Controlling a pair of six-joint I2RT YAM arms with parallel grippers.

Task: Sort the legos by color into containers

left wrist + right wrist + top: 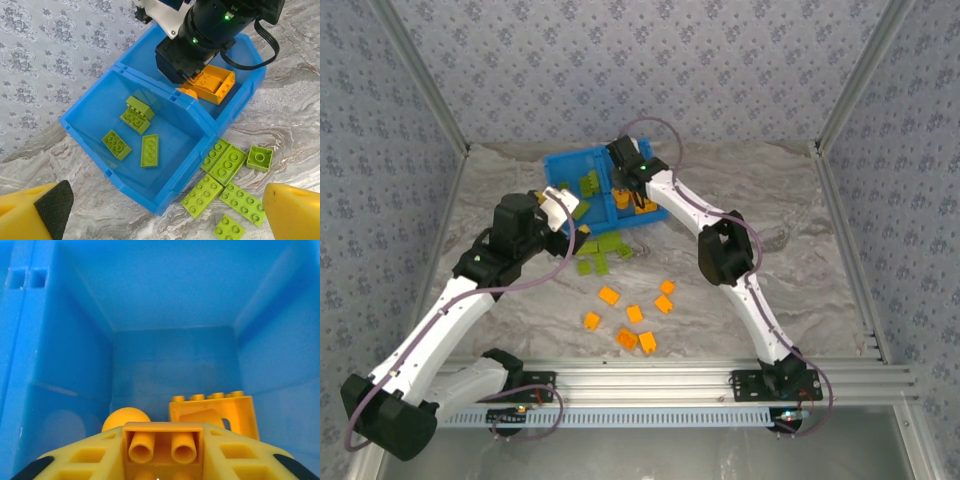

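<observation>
Right gripper [162, 454], inside the blue bin's [85, 97] right compartment [165, 355], is gripping an orange brick [162, 440]; a second orange brick [215, 412] is lying at its 1 o'clock. Left gripper [167, 212], fingers spread wide, is hovering over loose green bricks [225, 165]. Four sorted green bricks [135, 120] are lying in the left compartment [167, 127]. In the top view, loose orange bricks [635, 313] are lying at the bin's 6 o'clock.

Left hand [160, 222]: spread wide, hovering just beside blue bin [135, 192], arm folded at elbow. Right hand [163, 452]: pointing down inside bin's right compartment, pinching one orange lego [162, 432], arm extended.
</observation>
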